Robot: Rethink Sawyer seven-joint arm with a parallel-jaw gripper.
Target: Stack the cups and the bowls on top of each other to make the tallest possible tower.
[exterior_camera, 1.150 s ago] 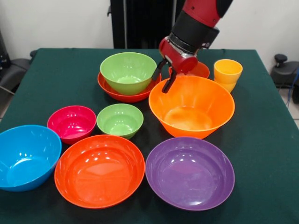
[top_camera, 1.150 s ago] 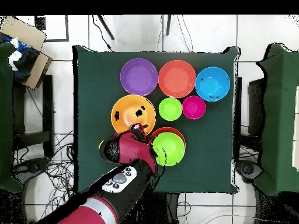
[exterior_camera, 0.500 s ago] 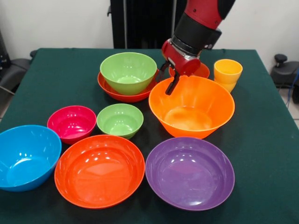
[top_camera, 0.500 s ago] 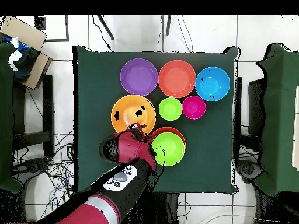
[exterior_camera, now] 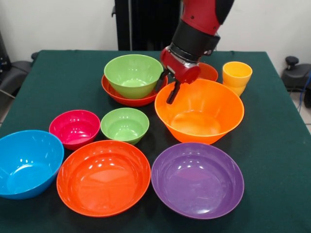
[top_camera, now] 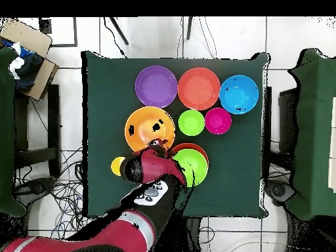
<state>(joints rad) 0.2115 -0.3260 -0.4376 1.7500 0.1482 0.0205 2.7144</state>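
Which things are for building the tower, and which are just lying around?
For the tower:
- yellow cup
- large orange bowl
- lime green bowl sitting in a red-orange bowl
- other bowls: small green, magenta, blue, purple
- gripper

Just lying around:
- cardboard box on the floor

A robotics lab, this: the red arm (exterior_camera: 201, 22) works over a green-clothed surface (top_camera: 108, 131), loose cables (top_camera: 49, 190) sprawl on the tiled floor (top_camera: 92, 36) beside that surface, and cardboard boxes (top_camera: 26, 42) sit nearby.
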